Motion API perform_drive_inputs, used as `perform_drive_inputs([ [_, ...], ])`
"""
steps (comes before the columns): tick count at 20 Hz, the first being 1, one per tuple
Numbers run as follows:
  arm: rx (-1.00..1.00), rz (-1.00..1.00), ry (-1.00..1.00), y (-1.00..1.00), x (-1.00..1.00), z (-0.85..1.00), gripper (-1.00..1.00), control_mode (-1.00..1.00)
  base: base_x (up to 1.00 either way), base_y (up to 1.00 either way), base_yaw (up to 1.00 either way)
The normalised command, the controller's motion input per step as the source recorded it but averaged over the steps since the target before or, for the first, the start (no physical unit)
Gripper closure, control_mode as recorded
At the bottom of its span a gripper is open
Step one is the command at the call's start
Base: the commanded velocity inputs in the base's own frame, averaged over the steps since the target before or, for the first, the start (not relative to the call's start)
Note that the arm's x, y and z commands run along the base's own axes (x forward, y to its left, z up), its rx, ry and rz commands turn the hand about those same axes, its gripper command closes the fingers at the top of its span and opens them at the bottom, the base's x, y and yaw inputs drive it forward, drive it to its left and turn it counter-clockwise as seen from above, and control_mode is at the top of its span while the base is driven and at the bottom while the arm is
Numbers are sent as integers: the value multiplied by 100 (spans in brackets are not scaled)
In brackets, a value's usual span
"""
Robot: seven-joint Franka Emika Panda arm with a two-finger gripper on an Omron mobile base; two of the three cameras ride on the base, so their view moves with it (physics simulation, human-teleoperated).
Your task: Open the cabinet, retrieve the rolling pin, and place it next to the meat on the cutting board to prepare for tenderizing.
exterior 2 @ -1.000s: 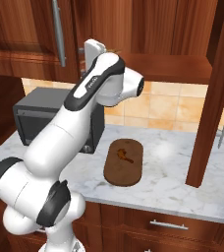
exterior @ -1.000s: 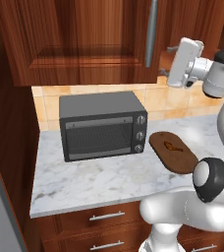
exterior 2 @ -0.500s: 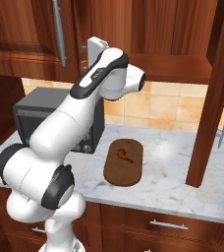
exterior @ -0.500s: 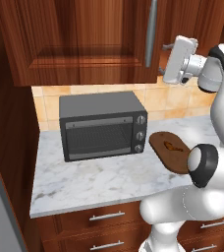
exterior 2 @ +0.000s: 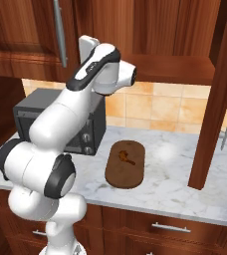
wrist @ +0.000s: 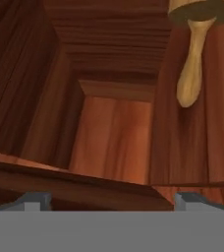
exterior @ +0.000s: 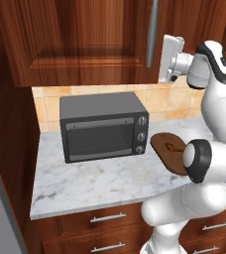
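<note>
Closest to me, along the front of the marble surface (exterior 2: 175,194), lies the oval cutting board (exterior 2: 126,164) with the small orange-brown piece of meat (exterior 2: 125,157) sitting on its far half. Bare board shows on the near half, which looks to me like the natural landing place for the pin. Just to the left of the board stands the dark toaster oven (exterior: 103,125), backed against the tiled wall.

Above all that, the white arm reaches up to the cabinet (exterior: 85,39). Its claw (exterior: 167,59) is raised at the level of the cabinet's bottom edge, just right of the long silver handle (exterior: 152,33). One door (exterior 2: 216,94) hangs swung out to the right. From the camera on the hand, the two dark tips (wrist: 34,199) stand wide apart with nothing between them, so the claw is spread and empty.

Farthest in, inside the cabinet, is the rolling pin (wrist: 192,59): I see one tapered handle and the edge of its thicker barrel up against the inner wall, well away from the tips. It looks like light, stiff, smooth wood, round enough to roll or slip. I would take it across the barrel near the middle, not by the narrow handle, so it stays level.
</note>
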Motion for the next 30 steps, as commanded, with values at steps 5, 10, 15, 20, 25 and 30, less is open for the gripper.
perform_drive_inputs([
  [5,0,18,-1,56,-35,0,-100,-100,0,0,0],
  [10,0,22,-8,50,-66,0,-100,-100,0,0,0],
  [15,0,21,-9,59,-69,0,-100,-100,0,0,0],
  [20,0,16,-13,71,-78,0,-100,-100,0,0,0],
  [25,0,11,-18,75,-94,0,-100,-100,0,0,0],
  [30,0,1,-23,76,-100,0,-100,-100,0,0,0],
])
